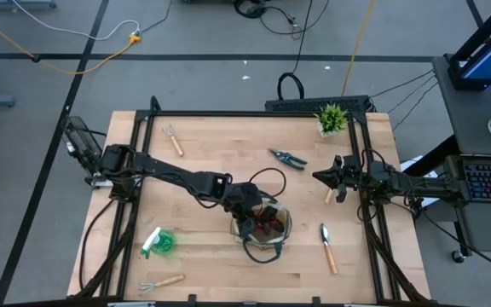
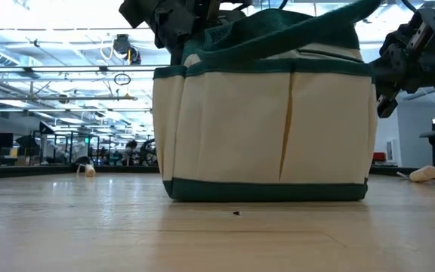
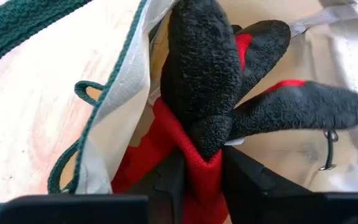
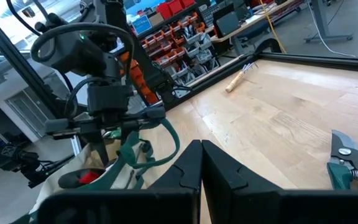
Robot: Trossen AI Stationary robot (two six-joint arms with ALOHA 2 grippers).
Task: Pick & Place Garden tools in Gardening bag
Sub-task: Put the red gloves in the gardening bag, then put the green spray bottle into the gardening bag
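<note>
Inside the gardening bag (image 1: 267, 223), the left hand (image 3: 202, 177) sits low in the opening with the red-black glove (image 3: 229, 93) directly ahead of its fingertips. Its fingers (image 3: 166, 180) stand barely parted, and the glove's red cuff lies pinched between them; whether the grip is loosening cannot be told. The glove's dark fingers spread against the bag's pale lining just past the hand.

The right hand (image 4: 201, 165) waits well off to the side of the bag, fully closed and empty, with the pruning shears (image 1: 289, 159) near it on the worktop (image 1: 211, 153).

Risks from here, as a judgement: the cuff may cling to the fingers and ride back out when the hand lifts. One dark green loop handle (image 4: 157, 146) hangs close by the left hand and could snag it, tipping or dragging the light bag.

Other tools lie outside, apart from both hands: a trowel (image 1: 326, 247), a fork (image 1: 173, 139), a rake (image 1: 162, 281) and the green spray bottle (image 1: 159, 242).
</note>
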